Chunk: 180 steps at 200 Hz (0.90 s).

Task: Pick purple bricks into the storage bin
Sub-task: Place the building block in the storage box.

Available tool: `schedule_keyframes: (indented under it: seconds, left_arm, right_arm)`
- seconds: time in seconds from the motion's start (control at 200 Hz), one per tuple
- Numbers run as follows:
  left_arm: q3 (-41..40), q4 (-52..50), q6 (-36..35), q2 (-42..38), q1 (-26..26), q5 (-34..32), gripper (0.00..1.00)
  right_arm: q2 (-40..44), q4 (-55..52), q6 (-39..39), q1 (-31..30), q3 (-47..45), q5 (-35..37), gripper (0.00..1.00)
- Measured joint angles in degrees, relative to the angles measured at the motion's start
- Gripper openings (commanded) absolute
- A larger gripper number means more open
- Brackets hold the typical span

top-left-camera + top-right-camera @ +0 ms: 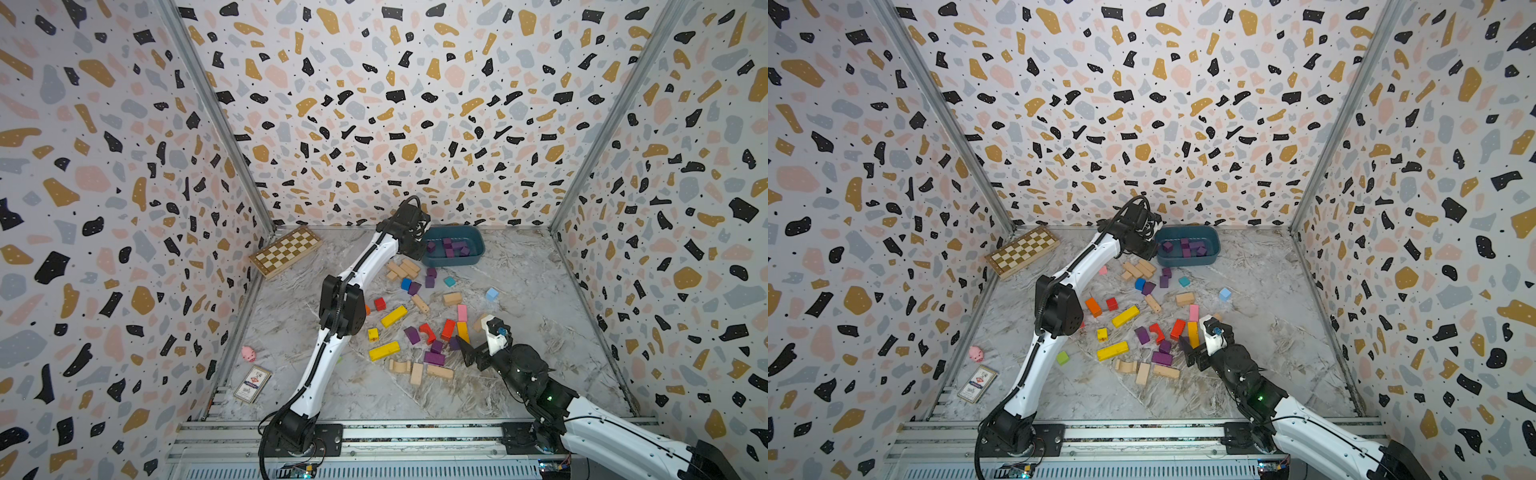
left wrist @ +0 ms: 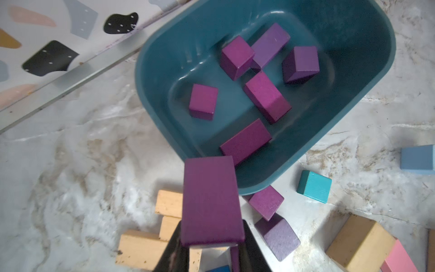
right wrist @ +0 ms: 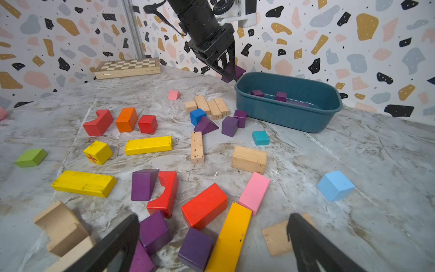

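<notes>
**Purple bar held at the bin's rim**

The left gripper (image 3: 227, 70) is clamped on a purple bar (image 2: 211, 200). The bar hangs just above the end of the storage bin (image 2: 150, 99) nearest the chessboard (image 1: 286, 250).

The left wrist view shows six purple bricks (image 2: 203, 101) lying on the bin's floor. The right wrist view shows only the tops of three over the wall. The held bar cannot be made out in either top view.

Two purple cubes (image 3: 240, 116) sit just outside the bin, beside a purple wedge (image 3: 206, 124). The right gripper (image 3: 213, 219) has its jaws wide apart, low over more purple cubes (image 3: 154, 230), a red block (image 3: 203, 206) and an orange bar (image 3: 231, 235).

A green block (image 1: 1062, 357) shows in a top view where the left arm does not cover it.

The table (image 1: 540, 291) is grey and marbled, strewn with plain wood, yellow, red, pink and blue blocks. The chessboard lies in the far left corner. A pink toy pig (image 1: 248, 353) and a card pack (image 1: 252, 383) lie along the left edge. Speckled walls close three sides, and a metal rail (image 1: 415, 432) carries both arm bases.
</notes>
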<state>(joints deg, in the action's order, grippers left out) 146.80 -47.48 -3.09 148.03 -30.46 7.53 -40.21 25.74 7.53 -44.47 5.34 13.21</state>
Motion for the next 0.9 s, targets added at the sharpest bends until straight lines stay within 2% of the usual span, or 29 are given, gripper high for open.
schedule_keyframes:
  seconds: [0.245, 0.621, 0.901]
  left_arm:
    - [2.54, 4.35, -1.44, 2.45, -2.29, 0.37, 0.07]
    - [3.04, 11.43, -2.99, 3.87, -2.56, -0.07, 0.07]
    - [3.04, 13.22, -3.56, 7.02, -2.36, -0.98, 0.13]
  right_arm:
    - [-8.94, -0.52, 0.00, 0.33, 1.29, -1.66, 1.00]
    - [-10.14, -0.39, -0.02, 0.55, 2.27, -3.13, 1.00]
    - [-10.14, -0.39, -0.02, 0.66, 2.32, -3.56, 1.00]
